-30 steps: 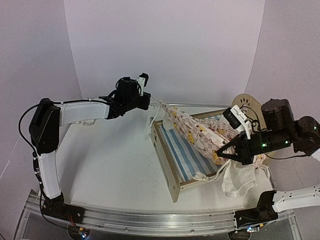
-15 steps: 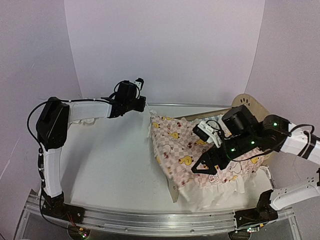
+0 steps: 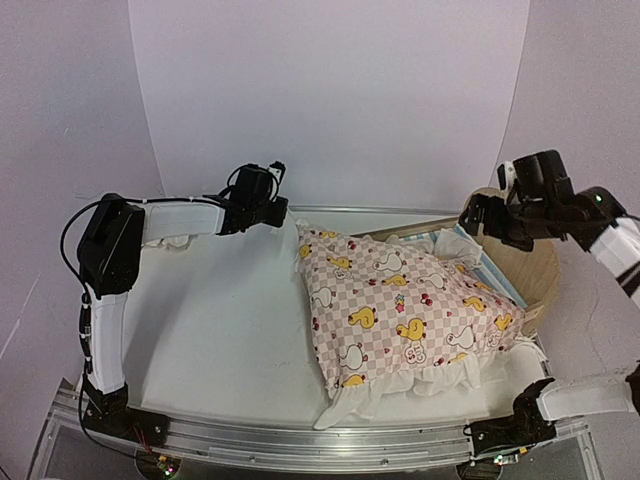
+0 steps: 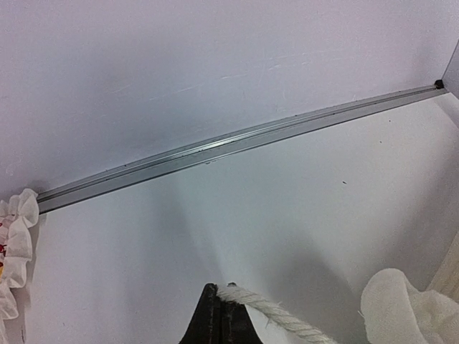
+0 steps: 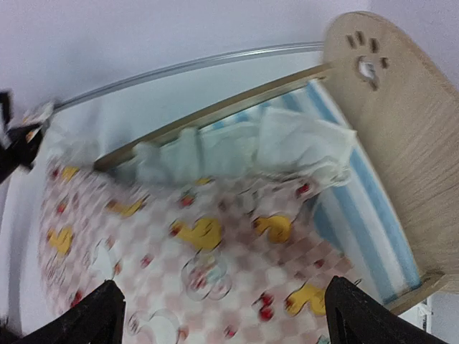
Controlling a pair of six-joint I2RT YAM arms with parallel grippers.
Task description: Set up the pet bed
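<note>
The pet bed's plywood headboard (image 3: 528,268) with its paw-print cutout (image 5: 366,67) stands at the right. A strip of blue-and-white striped base (image 5: 362,215) shows beside it. A pink checkered duck-print cover (image 3: 400,300) lies spread over the frame and hides most of it. Its ruffle hangs over the near end. My left gripper (image 3: 284,212) sits at the cover's far left corner, shut on a white cord (image 4: 276,315) pinched at its fingertips (image 4: 209,304). My right gripper (image 5: 228,315) hangs wide open above the cover near the headboard, holding nothing.
A metal rail (image 4: 215,147) runs along the back wall, and another rail (image 3: 300,440) along the near edge. White ruffled fabric (image 5: 301,143) bunches by the headboard. More white cloth (image 4: 405,308) lies near the left gripper. White walls close in the table.
The cover, held stretched between both grippers, has come down spread over the bed. The right gripper opened, let go of it and drew back up to the headboard. The left stays shut.
</note>
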